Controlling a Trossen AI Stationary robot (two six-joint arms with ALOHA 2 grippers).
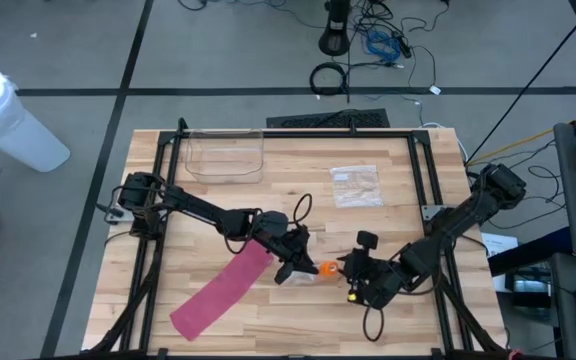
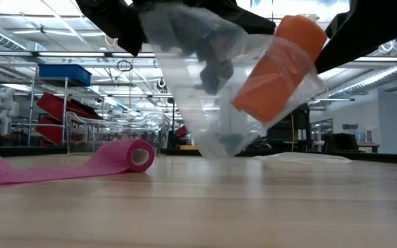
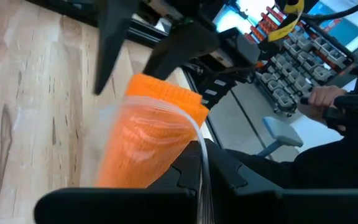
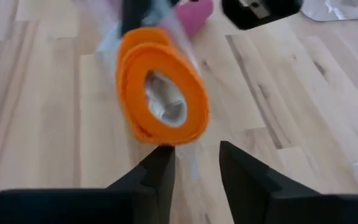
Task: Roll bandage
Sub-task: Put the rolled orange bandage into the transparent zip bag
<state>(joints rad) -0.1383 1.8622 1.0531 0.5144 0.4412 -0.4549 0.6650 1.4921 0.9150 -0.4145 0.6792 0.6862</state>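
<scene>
Two rolls of bandage are in play. The orange bandage roll (image 1: 328, 268), wound tight with a pale core showing at its end, sits partly inside a clear plastic bag (image 2: 212, 83) held up off the wooden bench (image 1: 268, 330). The pink bandage roll (image 2: 140, 155) lies on the bench with a long pink strip trailing from it toward the near left corner. One more clear flat plastic bag (image 1: 354, 185) lies toward the far side of the bench, and one clear plastic tray (image 1: 226, 155) stands near the far left corner.

The left tool (image 1: 293, 268) reaches in from the left edge, its arm stretched low across the middle of the bench; its fingers are closed on the clear plastic bag, pinching the film beside the orange roll. The right tool (image 4: 194, 165) comes in from the right edge with its arm folded low, pointing straight at the open end of the orange roll. Its two dark fingers stand apart with a gap between them, just short of the roll, gripping nothing.

The two tools meet near the middle of the bench's near half. The near right corner is bare wood, as is the stretch between the pink strip and the left rail.
</scene>
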